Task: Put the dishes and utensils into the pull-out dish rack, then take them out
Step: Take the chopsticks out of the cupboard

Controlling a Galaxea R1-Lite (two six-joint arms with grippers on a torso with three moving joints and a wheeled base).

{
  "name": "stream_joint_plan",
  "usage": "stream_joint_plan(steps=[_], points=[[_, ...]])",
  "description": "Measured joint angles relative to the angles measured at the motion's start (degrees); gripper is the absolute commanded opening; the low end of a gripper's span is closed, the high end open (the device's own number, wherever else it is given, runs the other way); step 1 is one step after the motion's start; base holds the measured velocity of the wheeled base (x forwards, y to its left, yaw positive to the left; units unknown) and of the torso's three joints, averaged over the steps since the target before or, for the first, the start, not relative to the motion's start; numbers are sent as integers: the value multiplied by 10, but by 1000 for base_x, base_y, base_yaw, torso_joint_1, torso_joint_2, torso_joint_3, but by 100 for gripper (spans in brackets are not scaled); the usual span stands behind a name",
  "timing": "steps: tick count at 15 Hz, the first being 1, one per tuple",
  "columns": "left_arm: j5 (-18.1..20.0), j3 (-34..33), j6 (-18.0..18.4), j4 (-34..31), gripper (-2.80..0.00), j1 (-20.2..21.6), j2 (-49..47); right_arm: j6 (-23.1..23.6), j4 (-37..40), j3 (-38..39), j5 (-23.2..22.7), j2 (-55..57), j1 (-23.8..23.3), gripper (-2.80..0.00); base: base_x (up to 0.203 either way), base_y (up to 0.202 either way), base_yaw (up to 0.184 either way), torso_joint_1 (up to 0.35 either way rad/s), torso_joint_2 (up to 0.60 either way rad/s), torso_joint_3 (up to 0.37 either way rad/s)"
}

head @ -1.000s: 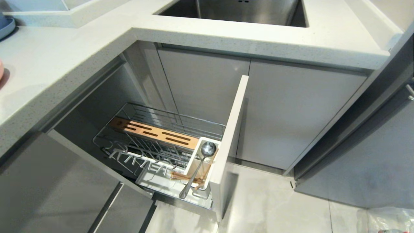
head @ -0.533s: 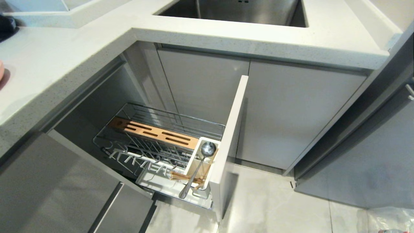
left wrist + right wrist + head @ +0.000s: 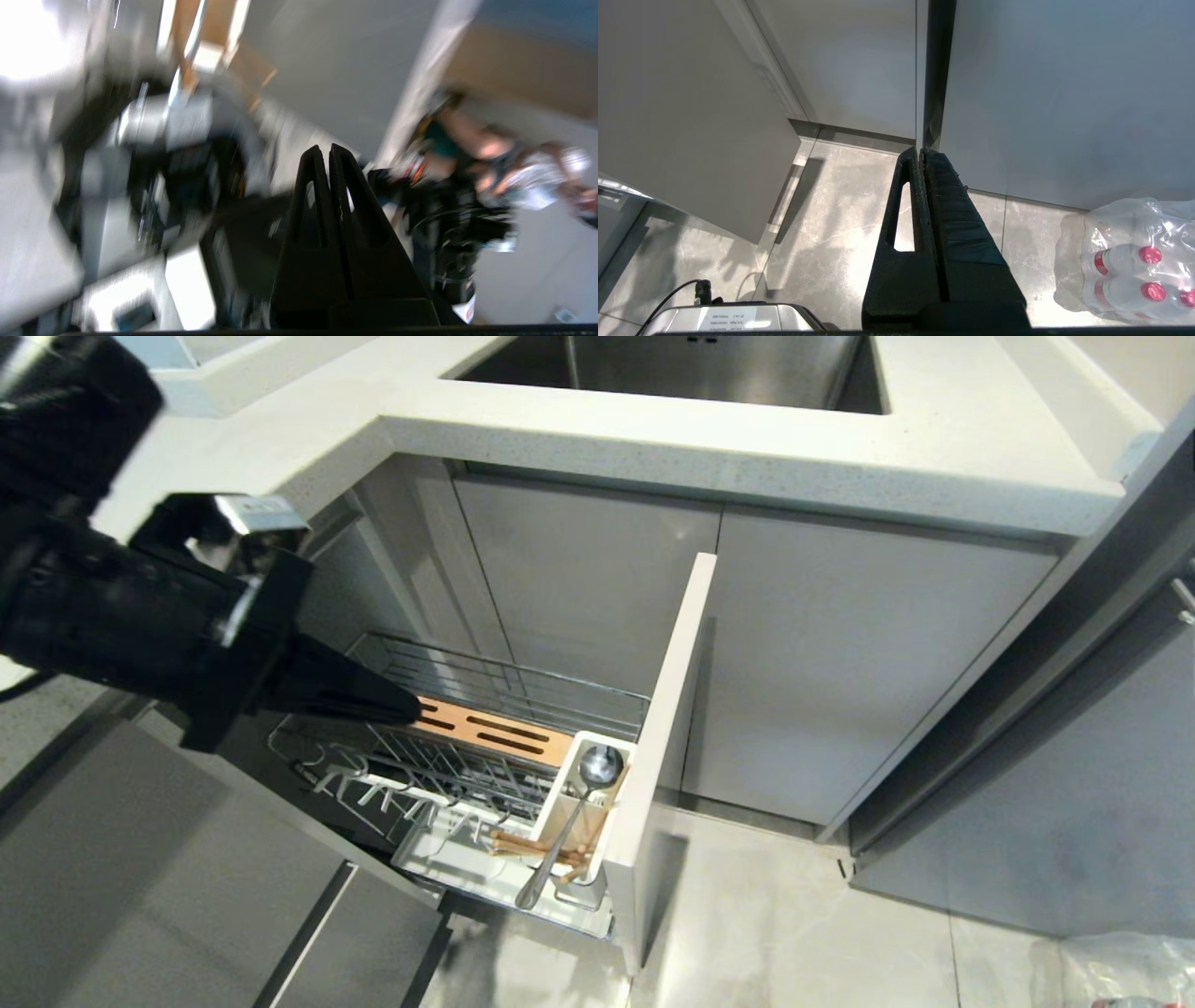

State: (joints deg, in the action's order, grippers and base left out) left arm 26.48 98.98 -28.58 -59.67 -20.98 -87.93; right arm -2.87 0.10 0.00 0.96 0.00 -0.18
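Left tool (image 3: 406,709), closed and empty, has swung in over the pull-out dish rack (image 3: 485,728). Spoon (image 3: 569,821) and chopsticks (image 3: 541,849) sit in its cup; unloading looks next.

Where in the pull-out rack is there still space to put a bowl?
The wire basket behind the orange-wood strip is bare, and so are the prongs in front of it. The white utensil cup by the cabinet front is crowded with the spoon and chopsticks. The shut left end effector hangs over the strip's far end.
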Motion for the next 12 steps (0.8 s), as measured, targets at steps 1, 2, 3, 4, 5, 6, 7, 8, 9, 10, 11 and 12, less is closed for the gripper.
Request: stream_joint_plan(steps=[1,2,3,4,5,6,7,8,9,10,11,12], points=[[-23,12,-9,-32,-280,-18,-33,0,0,0,0,0,0,-280,0,0,0,0,0,0],[-42,22,-17,-52,-280,-29,-61,0,0,0,0,0,0,-280,0,0,0,0,0,0],[-61,30,-30,-63,-280,-37,-88,0,0,0,0,0,0,-280,0,0,0,0,0,0],[-74,37,-43,-66,-280,-41,-111,0,0,0,0,0,0,-280,0,0,0,0,0,0],[-84,41,-50,-67,-280,-43,-131,0,0,0,0,0,0,-280,0,0,0,0,0,0],[-94,43,-53,-68,-280,-44,-149,0,0,0,0,0,0,-280,0,0,0,0,0,0],[-100,45,-54,-69,-280,-45,-166,0,0,0,0,0,0,-280,0,0,0,0,0,0],[-109,46,-57,-70,-280,-45,-181,0,0,0,0,0,0,-280,0,0,0,0,0,0],[-121,48,-60,-69,-280,-45,-194,0,0,0,0,0,0,-280,0,0,0,0,0,0],[-131,50,-62,-69,0,-42,-207,0,0,0,0,0,0,-280,0,0,0,0,0,0],[-134,53,-62,-68,0,-38,-217,0,0,0,0,0,0,-280,0,0,0,0,0,0],[-135,56,-63,-68,0,-36,-225,0,0,0,0,0,0,-280,0,0,0,0,0,0]])
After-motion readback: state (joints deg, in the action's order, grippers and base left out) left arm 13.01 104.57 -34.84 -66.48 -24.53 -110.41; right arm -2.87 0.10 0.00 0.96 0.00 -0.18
